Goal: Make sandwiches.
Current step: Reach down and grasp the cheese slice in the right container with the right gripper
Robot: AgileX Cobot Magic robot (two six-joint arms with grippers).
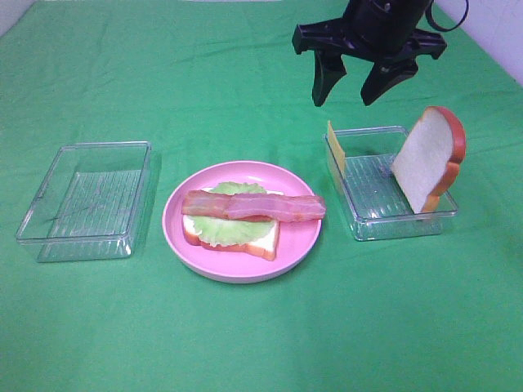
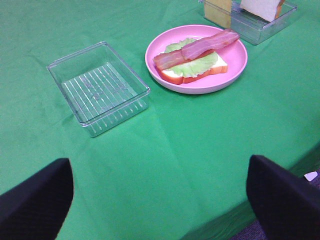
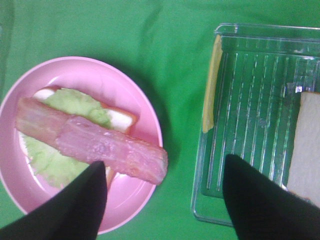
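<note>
On the pink plate [image 1: 298, 237] lies a bread slice [image 1: 265, 241] with a lettuce leaf [image 1: 225, 230] and two bacon strips [image 1: 253, 206] on top; the stack also shows in the left wrist view [image 2: 197, 62] and the right wrist view [image 3: 100, 142]. A second bread slice [image 1: 426, 159] leans upright in the right clear tray [image 1: 369, 224], and a yellow cheese slice [image 1: 335, 145] stands against that tray's left wall. My right gripper [image 1: 354, 88] is open and empty, hovering above the back of that tray. My left gripper [image 2: 160, 197] is open and empty, out of the exterior view.
An empty clear tray [image 1: 49, 237] stands left of the plate, also in the left wrist view [image 2: 135, 102]. A green cloth [image 1: 261, 343] covers the table; its front edge shows in the left wrist view [image 2: 280, 167].
</note>
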